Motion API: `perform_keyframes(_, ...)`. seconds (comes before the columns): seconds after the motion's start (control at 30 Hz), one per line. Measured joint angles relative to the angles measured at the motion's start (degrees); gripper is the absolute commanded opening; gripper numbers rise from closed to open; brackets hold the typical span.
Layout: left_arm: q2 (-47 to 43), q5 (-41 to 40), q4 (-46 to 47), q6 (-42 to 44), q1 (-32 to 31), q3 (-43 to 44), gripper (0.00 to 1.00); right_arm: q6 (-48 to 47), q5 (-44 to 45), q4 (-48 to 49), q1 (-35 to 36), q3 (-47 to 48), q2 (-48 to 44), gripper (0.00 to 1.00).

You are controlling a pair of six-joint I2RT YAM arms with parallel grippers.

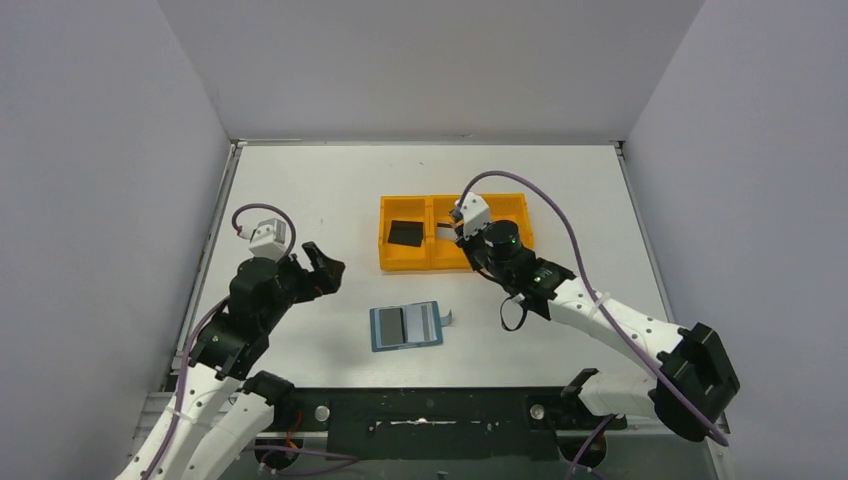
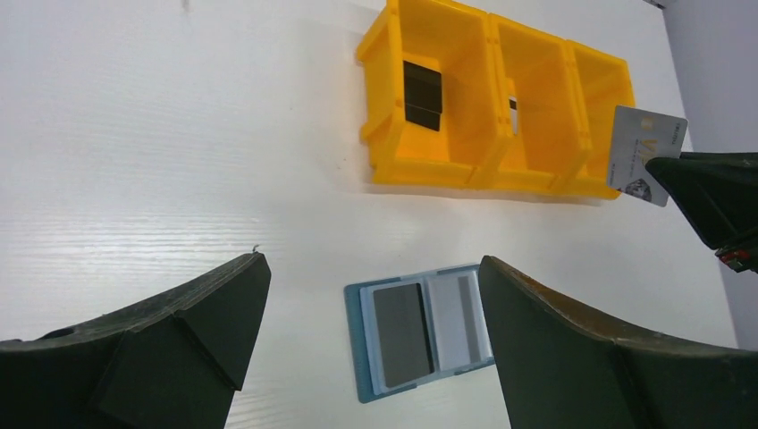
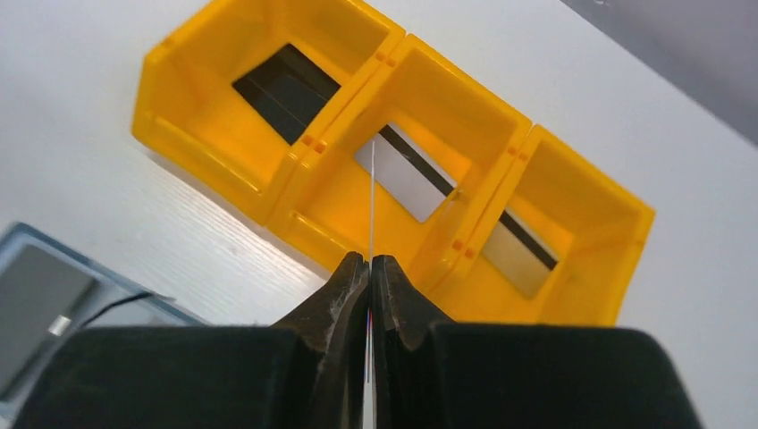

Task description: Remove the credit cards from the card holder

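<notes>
The teal card holder (image 1: 405, 325) lies open and flat on the table near the front. In the left wrist view the card holder (image 2: 420, 329) shows a dark grey card (image 2: 404, 332) and a silver-grey card with a stripe (image 2: 460, 317) in its pockets. My left gripper (image 1: 330, 268) hovers to its left, and in its own view the left gripper (image 2: 373, 264) is wide open and holds nothing. My right gripper (image 3: 369, 259) is shut on a thin silver card (image 2: 645, 154), seen edge-on (image 3: 371, 206), above the orange tray's front wall.
The orange three-compartment tray (image 1: 455, 262) stands behind the holder. A black card (image 3: 286, 89) lies in its left compartment, and silver striped cards lie in the middle (image 3: 411, 174) and right (image 3: 523, 250) ones. Grey walls enclose the table.
</notes>
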Motion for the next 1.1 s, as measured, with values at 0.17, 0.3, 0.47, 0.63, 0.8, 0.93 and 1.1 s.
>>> perform_keyframes(0.17, -3.1, -2.5, -1.3, 2.6, 0.0, -1.8, 0.90, -16.9, -0.3, -1.3, 0.0, 3.0, 6.9, 0.00)
perform_keyframes(0.3, -4.3, -3.5, -1.6, 3.6, 0.4, -1.9, 0.90, -26.7, -1.9, -3.0, -0.3, 5.6, 11.6, 0.00)
perform_keyframes(0.47, -4.3, -3.8, -1.6, 3.9, 0.4, -1.9, 0.91, -34.8, -4.9, -4.5, -0.6, 8.5, 15.0, 0.00)
perform_keyframes(0.63, -3.2, -3.8, -1.6, 3.9, 0.4, -1.9, 0.91, -41.5, -6.9, -5.4, -1.6, 10.0, 17.6, 0.00)
perform_keyframes(0.8, -2.5, -3.8, -1.6, 3.9, 0.5, -2.1, 0.91, -46.6, -7.6, -5.4, -3.3, 10.6, 20.0, 0.00)
perform_keyframes(0.93, -2.4, -3.8, -1.8, 3.9, 0.7, -2.9, 0.91, -48.6, -8.9, -4.3, -5.4, 11.7, 23.1, 0.00)
perform_keyframes(1.1, -2.4, -3.6, -1.8, 3.9, 0.7, -3.0, 0.91, -50.3, -9.8, 0.4, -6.7, 12.1, 26.8, 0.00)
